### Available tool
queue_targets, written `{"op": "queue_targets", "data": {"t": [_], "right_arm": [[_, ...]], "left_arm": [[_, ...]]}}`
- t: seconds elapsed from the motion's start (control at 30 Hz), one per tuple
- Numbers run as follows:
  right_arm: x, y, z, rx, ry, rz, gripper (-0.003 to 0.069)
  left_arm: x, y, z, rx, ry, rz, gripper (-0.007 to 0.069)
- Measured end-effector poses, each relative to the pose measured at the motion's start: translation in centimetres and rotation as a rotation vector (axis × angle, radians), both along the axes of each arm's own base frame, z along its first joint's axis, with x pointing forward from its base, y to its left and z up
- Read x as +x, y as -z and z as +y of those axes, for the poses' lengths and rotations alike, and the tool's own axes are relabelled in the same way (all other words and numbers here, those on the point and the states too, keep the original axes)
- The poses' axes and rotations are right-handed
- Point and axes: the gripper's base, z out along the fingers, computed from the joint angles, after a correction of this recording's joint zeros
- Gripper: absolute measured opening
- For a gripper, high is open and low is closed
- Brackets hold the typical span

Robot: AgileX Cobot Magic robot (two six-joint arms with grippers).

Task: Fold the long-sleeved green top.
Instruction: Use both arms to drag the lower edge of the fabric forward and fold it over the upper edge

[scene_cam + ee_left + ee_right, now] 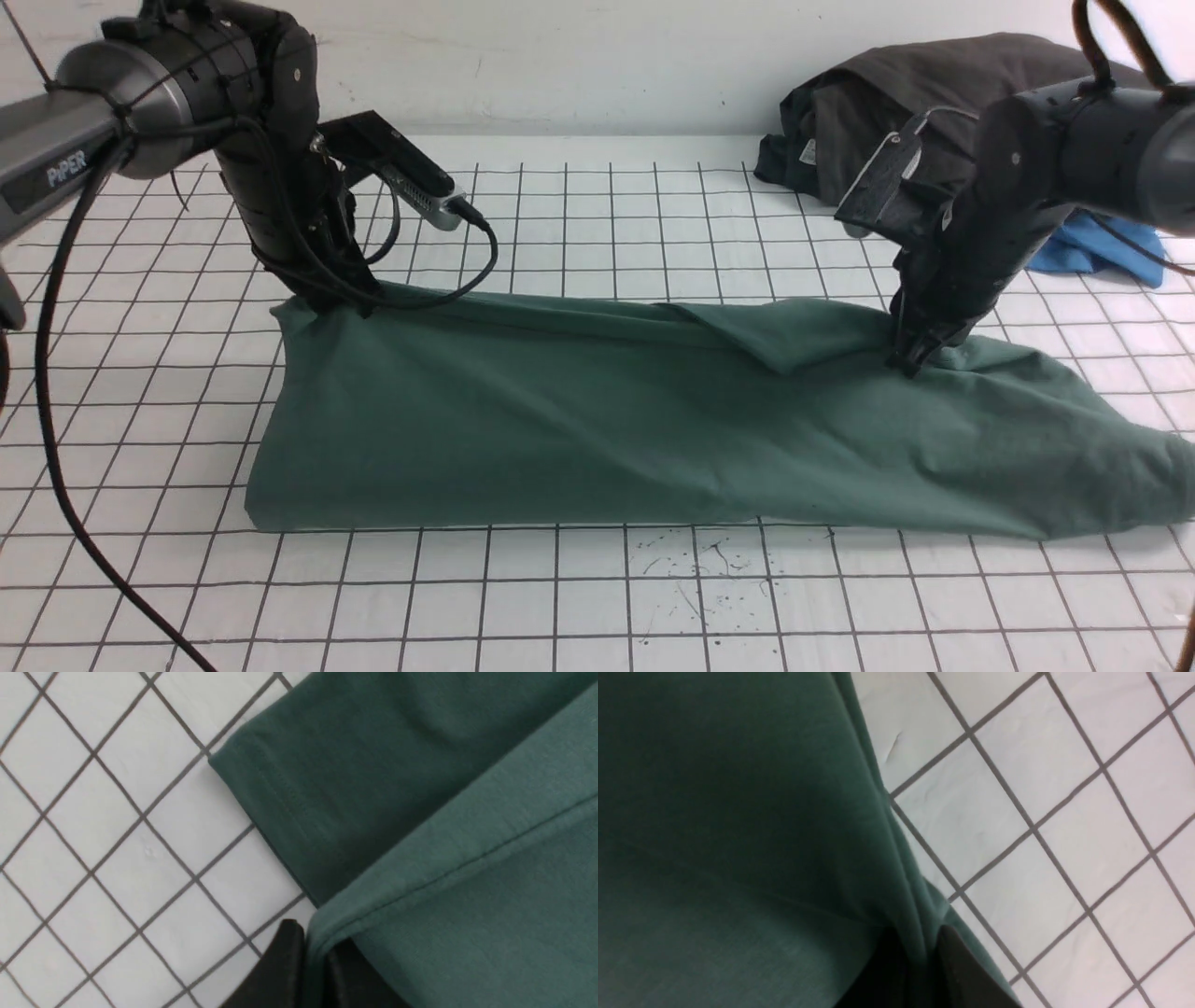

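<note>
Green jersey: the green long-sleeved top (597,420) lies mid-tabletop (560,597), folded into a long band w/ its long axis running left-right across the front view. Its straight short edge faces the robot's left. The other end spreads toward the right and runs to the frame edge. A folded flap sits on top nr the far edge, right of centre.

Left fingers (329,297) pinch the far-left corner; right fingers (910,355) pinch the far edge nr the right end.

Only the front view shows a dark grey garment (896,93) & a blue garment (1102,247) at far right, apart from the top. Left wrist view adds stitching: the fingers (280,970) clamp a hemmed edge, w/ another hemmed layer beneath. Right wrist view shows the fingers (971,980) squeezing a cloth ridge.
</note>
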Motion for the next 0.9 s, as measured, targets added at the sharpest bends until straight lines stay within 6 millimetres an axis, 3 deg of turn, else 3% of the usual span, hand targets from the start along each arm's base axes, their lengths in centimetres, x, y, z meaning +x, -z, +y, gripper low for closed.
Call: {"op": "queue_targets", "data": {"t": [0.2, 0.43, 0.73, 0.77, 0.9], "right_arm": [[0.6, 1.3, 0.0, 0.021, 0.016, 0.016, 0.0030], [1.0, 1.2, -0.1, 0.053, 0.075, -0.012, 0.0062], [1.3, 1.0, -0.7, 0.071, 0.239, -0.044, 0.0246], [1.2, 0.5, -0.8, 0.075, 0.275, -0.058, 0.0283], [0.4, -1.7, -0.8, 0.115, 0.320, -0.059, 0.0315]], "left_arm": [[1.1, 2.3, 0.0, -0.001, 0.004, -0.014, 0.0016], [1.5, 2.6, 0.0, -0.013, -0.014, -0.052, 0.0062], [2.1, 2.6, 2.0, -0.058, -0.158, -0.088, 0.0265], [2.1, 2.4, 2.4, -0.064, -0.191, -0.094, 0.0309], [1.8, 1.2, 2.7, -0.071, -0.221, -0.108, 0.0378]]}}
